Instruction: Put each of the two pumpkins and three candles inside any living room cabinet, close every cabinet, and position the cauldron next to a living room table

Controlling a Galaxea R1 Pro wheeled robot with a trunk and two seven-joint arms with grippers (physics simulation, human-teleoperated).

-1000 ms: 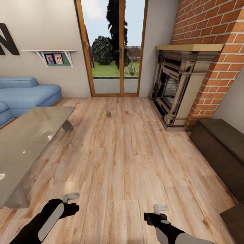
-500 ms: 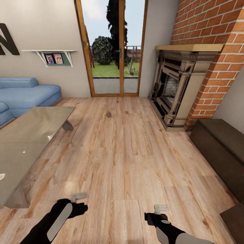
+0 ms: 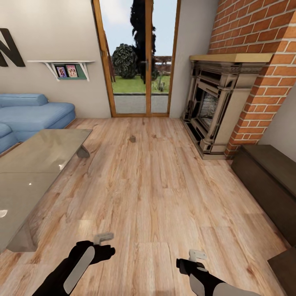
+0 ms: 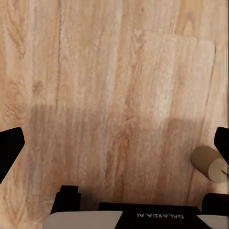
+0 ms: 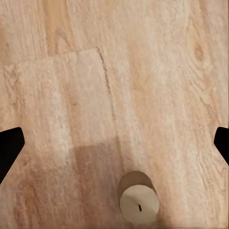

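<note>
One small grey-beige candle (image 3: 132,139) stands on the wooden floor far ahead, near the glass doors. A candle (image 4: 209,163) stands upright on the floor near the right finger in the left wrist view. In the right wrist view a candle (image 5: 138,200) stands upright below the fingers. My left gripper (image 3: 102,243) (image 4: 114,143) and right gripper (image 3: 195,257) (image 5: 114,143) hang low over the bare floor, both open and holding nothing. The glass-topped table (image 3: 37,164) is on the left. The dark-brown cabinet (image 3: 267,181) runs along the right wall, its fronts shut. Pumpkins and cauldron are out of view.
A brick fireplace (image 3: 213,102) stands at the back right, next to the cabinet. A blue sofa (image 3: 28,115) sits behind the table. Glass doors (image 3: 139,61) fill the far wall. Another dark unit (image 3: 283,263) juts in at the near right. Open floor lies between table and cabinet.
My left arm has swung to the right, toward the middle of the floor. The right arm has barely moved. The view has shifted very slightly.
</note>
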